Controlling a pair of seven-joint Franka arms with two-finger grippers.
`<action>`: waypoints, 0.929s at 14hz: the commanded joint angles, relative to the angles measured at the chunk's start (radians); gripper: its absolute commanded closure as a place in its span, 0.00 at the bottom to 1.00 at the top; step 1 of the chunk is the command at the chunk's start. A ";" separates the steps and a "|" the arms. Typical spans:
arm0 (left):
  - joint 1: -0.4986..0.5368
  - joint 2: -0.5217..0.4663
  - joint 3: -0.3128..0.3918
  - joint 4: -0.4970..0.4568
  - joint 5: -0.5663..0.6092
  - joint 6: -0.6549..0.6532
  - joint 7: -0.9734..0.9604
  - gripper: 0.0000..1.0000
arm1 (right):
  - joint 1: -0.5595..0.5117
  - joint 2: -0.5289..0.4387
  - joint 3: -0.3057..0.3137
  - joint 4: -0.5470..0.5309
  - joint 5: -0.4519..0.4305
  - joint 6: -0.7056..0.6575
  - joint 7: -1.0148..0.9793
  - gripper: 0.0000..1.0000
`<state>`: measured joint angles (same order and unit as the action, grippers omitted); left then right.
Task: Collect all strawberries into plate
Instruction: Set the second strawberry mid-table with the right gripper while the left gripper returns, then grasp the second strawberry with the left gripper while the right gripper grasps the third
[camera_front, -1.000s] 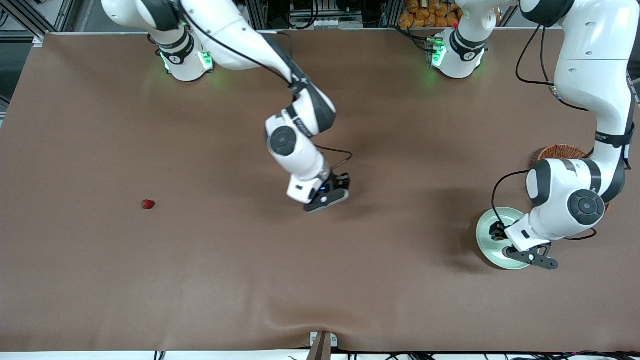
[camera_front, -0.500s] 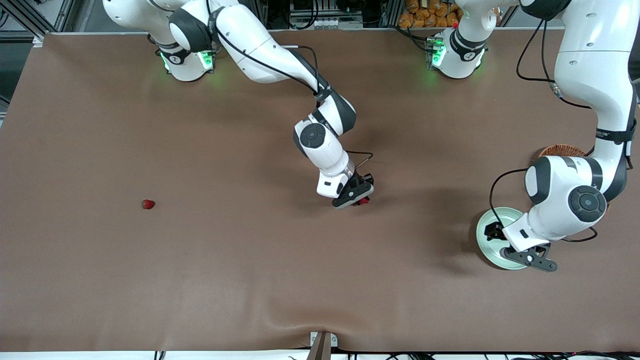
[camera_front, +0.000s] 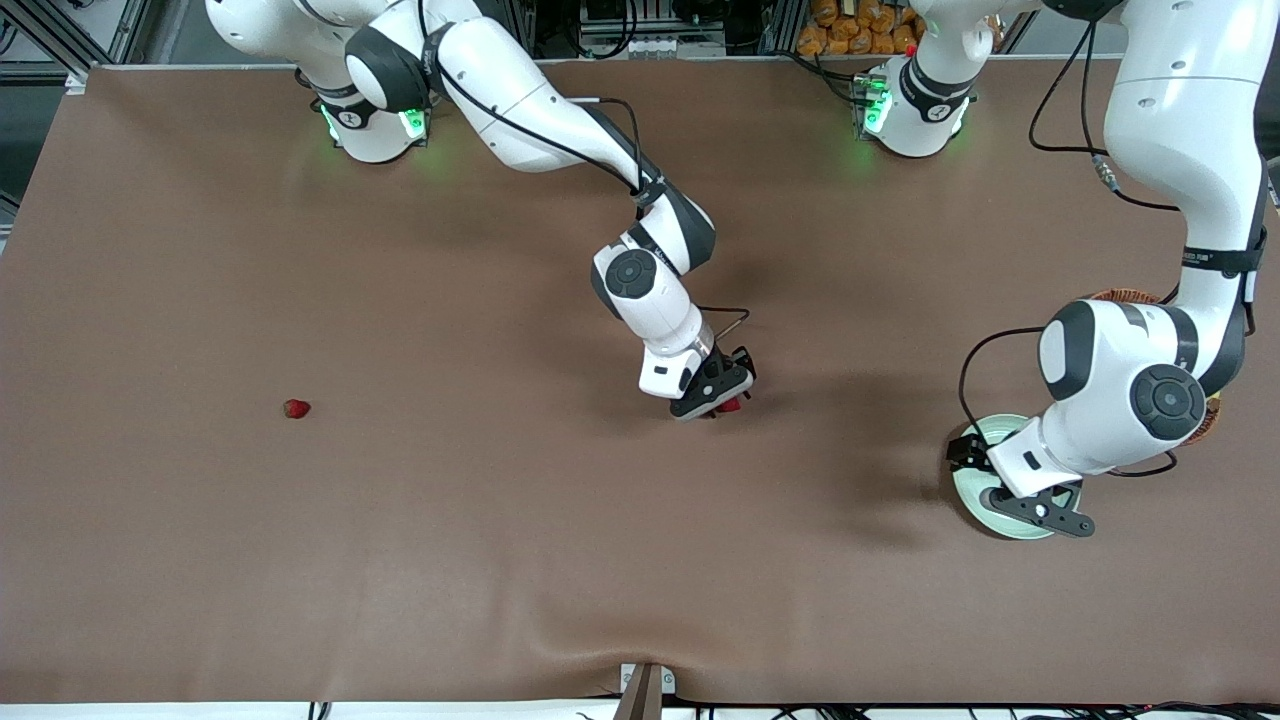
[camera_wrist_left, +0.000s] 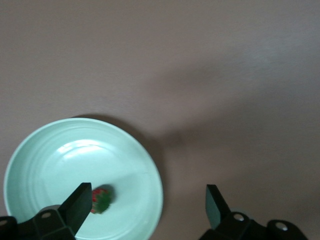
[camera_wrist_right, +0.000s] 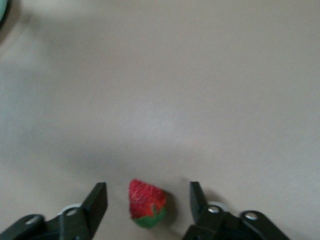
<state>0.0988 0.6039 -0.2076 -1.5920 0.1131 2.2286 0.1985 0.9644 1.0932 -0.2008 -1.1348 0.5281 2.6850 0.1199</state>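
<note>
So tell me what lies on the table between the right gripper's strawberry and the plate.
Nothing: the front view shows bare brown cloth between the strawberry under the right gripper and the plate. The left gripper is over the plate.

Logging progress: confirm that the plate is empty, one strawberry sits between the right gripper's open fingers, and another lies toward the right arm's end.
Wrong on the plate: the left wrist view shows a strawberry in it. The strawberry at the open right gripper and the lone one are as stated.
</note>
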 joint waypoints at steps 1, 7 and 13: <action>-0.004 -0.027 -0.039 0.006 -0.016 -0.052 -0.068 0.00 | -0.050 -0.140 -0.009 -0.151 -0.023 -0.030 -0.038 0.00; -0.167 -0.016 -0.064 0.017 0.002 -0.055 -0.356 0.00 | -0.144 -0.445 -0.126 -0.538 -0.025 -0.095 -0.120 0.00; -0.342 0.051 -0.056 0.061 0.000 -0.055 -0.571 0.00 | -0.157 -0.523 -0.486 -0.586 -0.025 -0.587 -0.326 0.00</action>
<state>-0.1891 0.6179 -0.2785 -1.5686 0.1130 2.1915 -0.3073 0.8096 0.6020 -0.5964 -1.6708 0.5156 2.1809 -0.1177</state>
